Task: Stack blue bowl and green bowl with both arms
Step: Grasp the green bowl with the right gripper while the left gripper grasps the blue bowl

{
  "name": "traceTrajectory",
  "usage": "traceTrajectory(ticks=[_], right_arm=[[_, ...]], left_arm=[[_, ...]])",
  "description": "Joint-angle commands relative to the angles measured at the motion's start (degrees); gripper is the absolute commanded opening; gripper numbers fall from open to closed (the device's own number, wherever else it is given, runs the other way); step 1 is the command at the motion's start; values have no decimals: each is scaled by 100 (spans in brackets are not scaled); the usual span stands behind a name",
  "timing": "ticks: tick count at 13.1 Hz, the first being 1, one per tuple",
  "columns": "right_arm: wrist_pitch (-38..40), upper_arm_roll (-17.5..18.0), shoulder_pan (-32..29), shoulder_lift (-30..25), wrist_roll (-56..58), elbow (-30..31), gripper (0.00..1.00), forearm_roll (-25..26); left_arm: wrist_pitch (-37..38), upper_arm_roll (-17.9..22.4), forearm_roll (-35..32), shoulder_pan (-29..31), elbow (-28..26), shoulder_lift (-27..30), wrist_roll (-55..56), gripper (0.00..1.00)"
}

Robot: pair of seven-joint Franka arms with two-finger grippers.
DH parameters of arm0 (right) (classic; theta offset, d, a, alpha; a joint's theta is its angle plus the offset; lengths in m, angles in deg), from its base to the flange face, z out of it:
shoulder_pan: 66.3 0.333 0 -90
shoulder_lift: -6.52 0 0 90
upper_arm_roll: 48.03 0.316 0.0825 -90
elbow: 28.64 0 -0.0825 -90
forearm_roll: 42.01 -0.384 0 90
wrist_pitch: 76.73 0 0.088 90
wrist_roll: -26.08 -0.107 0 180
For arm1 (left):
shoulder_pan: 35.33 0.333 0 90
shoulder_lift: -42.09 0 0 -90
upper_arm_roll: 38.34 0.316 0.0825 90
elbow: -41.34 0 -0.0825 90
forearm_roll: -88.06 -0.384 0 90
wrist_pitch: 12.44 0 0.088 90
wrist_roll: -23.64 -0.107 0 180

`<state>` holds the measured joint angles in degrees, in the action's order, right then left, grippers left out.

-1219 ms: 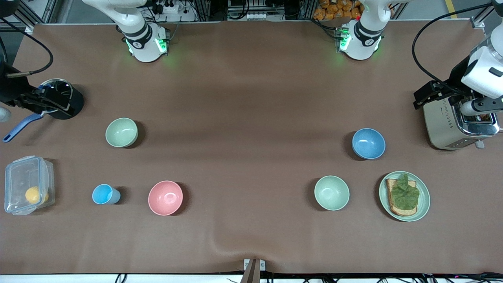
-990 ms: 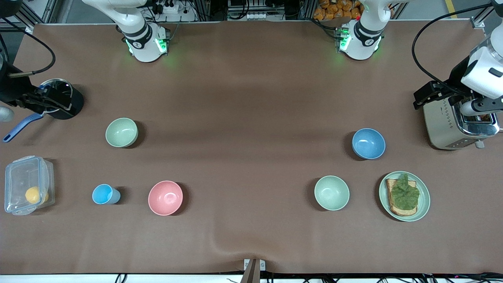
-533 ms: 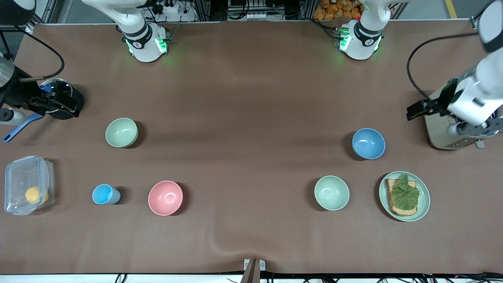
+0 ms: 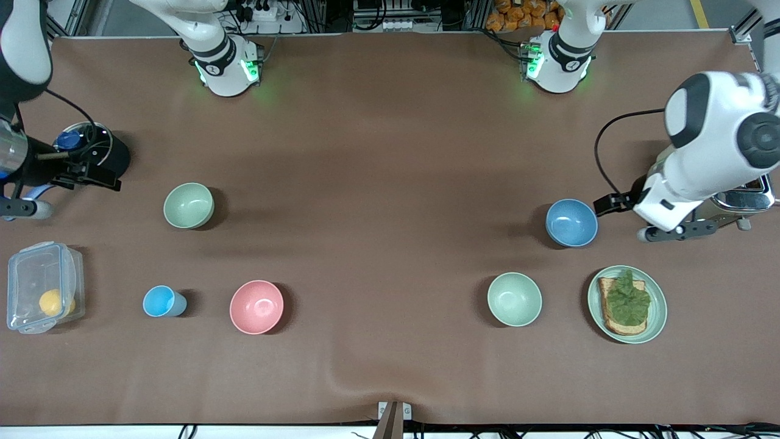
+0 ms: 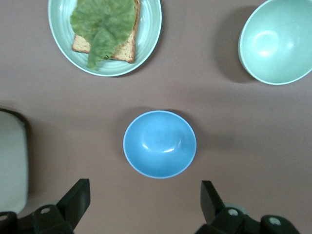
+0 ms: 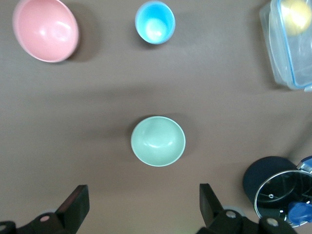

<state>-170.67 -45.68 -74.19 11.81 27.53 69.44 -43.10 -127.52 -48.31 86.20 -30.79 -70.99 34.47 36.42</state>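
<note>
Blue bowl (image 4: pixel 571 222) unmoved — left gripper (image 5: pixel 142 202) newly near, right gripper (image 6: pixel 143 202) shifted — fingers apart.

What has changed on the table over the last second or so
Both arms moved. The left gripper swung away from the toaster toward the blue bowl, open, holding nothing. The right gripper drew back from the black pot toward the green bowl, also open. Nothing was grasped. All bowls, the cup, plate and container stayed put.
</note>
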Motion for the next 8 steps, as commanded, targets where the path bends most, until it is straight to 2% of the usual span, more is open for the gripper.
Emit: traceTrajectory(ticks=[1, 3, 5, 8], right_arm=[[-806, 72, -72, -53, 39, 920, 100, -49], [-1405, 81, -46, -63, 39, 1545, 100, -49], [-1740, 81, -81, 16, 39, 1967, 100, -49], [-2977, 72, -203, 138, 502, 2811, 100, -31]], left_arm=[[-1064, -13, -113, 178, -919, 112, -38, 100], [-1604, -4, -113, 178, -1212, -142, -47, 100], [-1710, -4, -113, 196, -1169, -484, -47, 100], [-2062, -4, -113, 380, -1160, -898, -47, 100]])
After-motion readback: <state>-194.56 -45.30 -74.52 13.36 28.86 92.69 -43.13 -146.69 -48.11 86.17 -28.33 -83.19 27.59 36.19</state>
